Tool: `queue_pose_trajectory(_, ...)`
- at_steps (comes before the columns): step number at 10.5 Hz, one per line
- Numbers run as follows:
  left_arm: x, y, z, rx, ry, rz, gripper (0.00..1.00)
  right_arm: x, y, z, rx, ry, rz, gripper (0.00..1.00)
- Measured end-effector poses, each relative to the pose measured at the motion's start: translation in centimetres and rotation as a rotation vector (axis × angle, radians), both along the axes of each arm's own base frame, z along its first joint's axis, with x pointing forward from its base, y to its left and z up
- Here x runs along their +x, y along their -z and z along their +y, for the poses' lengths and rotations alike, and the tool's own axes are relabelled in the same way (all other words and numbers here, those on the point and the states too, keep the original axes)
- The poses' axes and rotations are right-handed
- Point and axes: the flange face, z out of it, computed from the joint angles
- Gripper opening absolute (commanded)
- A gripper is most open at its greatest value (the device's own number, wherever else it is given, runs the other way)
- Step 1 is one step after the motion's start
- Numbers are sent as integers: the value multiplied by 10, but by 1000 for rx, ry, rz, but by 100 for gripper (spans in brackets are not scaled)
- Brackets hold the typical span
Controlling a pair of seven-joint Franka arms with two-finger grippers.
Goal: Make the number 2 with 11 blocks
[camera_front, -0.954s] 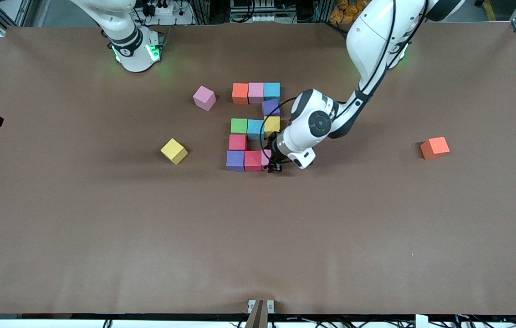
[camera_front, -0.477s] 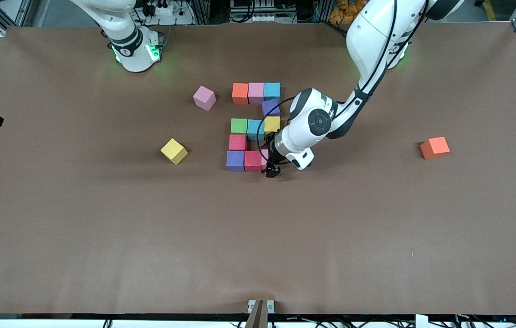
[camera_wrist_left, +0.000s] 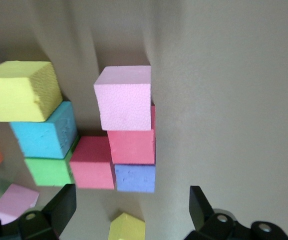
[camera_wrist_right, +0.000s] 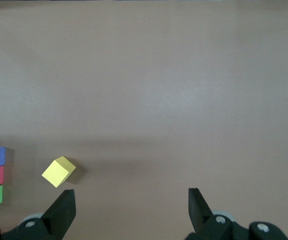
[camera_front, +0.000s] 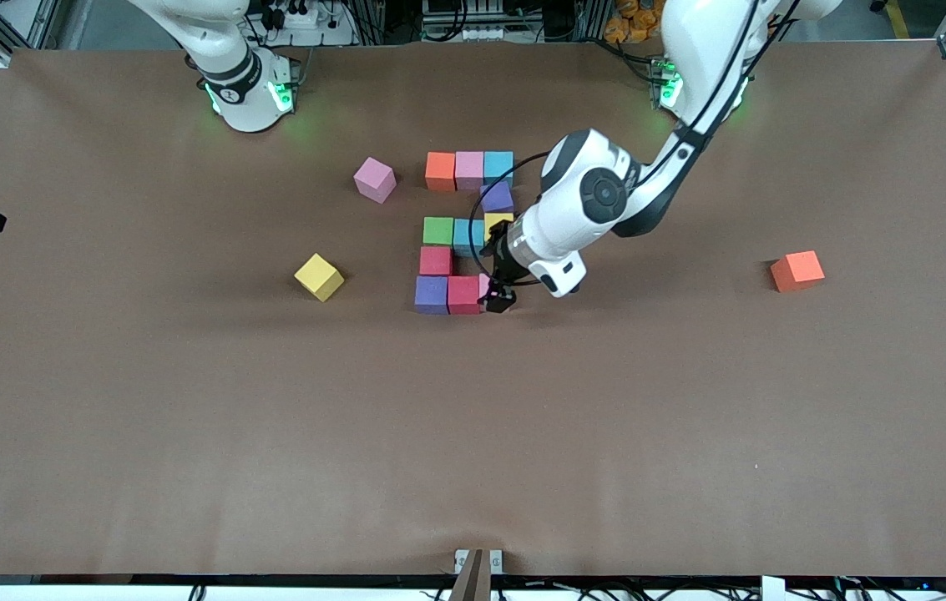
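Note:
The number 2 of many-coloured blocks lies mid-table: orange (camera_front: 440, 170), pink (camera_front: 469, 169) and light blue (camera_front: 498, 167) on the row nearest the bases, purple (camera_front: 496, 197), then green (camera_front: 438, 230), light blue (camera_front: 467, 236) and yellow (camera_front: 499, 220), red (camera_front: 435, 260), and purple (camera_front: 431, 294), red (camera_front: 463, 294), pink (camera_front: 483, 286) on the row nearest the camera. My left gripper (camera_front: 499, 297) hangs open and empty well above that end pink block (camera_wrist_left: 124, 97), apart from it, as the left wrist view (camera_wrist_left: 133, 200) shows. My right gripper (camera_wrist_right: 131, 200) is open and empty, high over the table, waiting.
Three loose blocks lie apart from the digit: a pink one (camera_front: 375, 179) and a yellow one (camera_front: 319, 277) toward the right arm's end, an orange one (camera_front: 796, 270) toward the left arm's end. The yellow one also shows in the right wrist view (camera_wrist_right: 59, 171).
My left arm has risen, and the gripper has lifted almost straight up. The end pink block stays in the row. The right arm has not moved.

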Motion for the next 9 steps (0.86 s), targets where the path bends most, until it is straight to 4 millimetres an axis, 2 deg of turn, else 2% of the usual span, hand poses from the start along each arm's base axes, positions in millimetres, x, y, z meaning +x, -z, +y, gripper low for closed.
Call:
queue_pose_trajectory(3,22,-43,44,96,68,-76,100,0,0,0,1,4,1,100)
queue_pose_trajectory(5,45,-67,90,126,167,-140,100,1,2,3,0,-4,4,100)
queue_pose_trajectory(7,65,-80,141,170,318,-188,100,4,5,13,-11,-24,10,100)
queue_pose_trajectory(9,77,-99,177,241,488,-209,100,11,15,26,-7,-50,29,100)
